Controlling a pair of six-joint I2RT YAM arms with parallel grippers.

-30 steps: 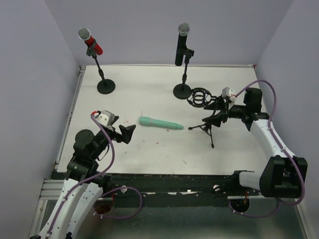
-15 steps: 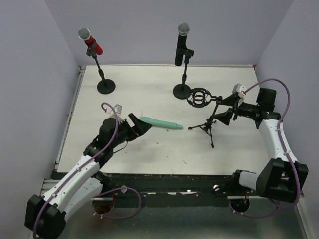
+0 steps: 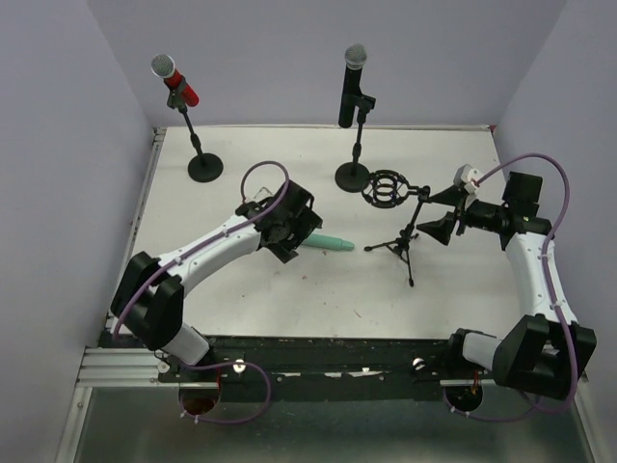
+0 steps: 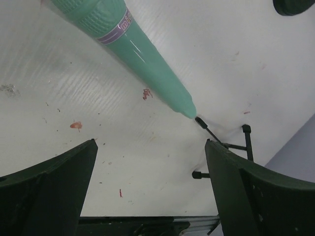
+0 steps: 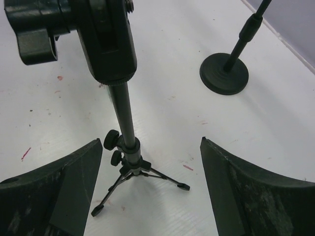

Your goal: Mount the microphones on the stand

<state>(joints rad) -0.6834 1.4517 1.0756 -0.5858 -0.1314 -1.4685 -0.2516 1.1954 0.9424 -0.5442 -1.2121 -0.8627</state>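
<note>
Three microphones share the white table (image 3: 289,299). Two are upright at the back, each held in the clip of one of the slim black round-based stands (image 3: 205,168). The red microphone (image 3: 178,85), with a grey mesh head, is at back left. The black microphone (image 3: 350,92) is near back centre.

The mint-green microphone (image 4: 142,54) lies flat near the middle of the table. It is smooth and tapering, with a ribbed head and a lilac band. Its narrow tail ends just beside a foot of the tripod stand (image 3: 410,231); whether they touch I cannot tell. That small black tripod stands to the right and carries a round shock mount (image 3: 386,188), which leans toward the black microphone's base.

The left gripper (image 3: 294,239) hangs over the green microphone's head end and hides it from above. In the wrist view its dark fingers (image 4: 54,187) are spread wide, clear of the microphone and holding nothing. The right gripper (image 3: 439,214) sits just right of the tripod with its fingers (image 5: 54,187) also wide apart. In its wrist view the tripod's pole shows between them, untouched. Small red specks mark the faintly ribbed table surface.
</note>
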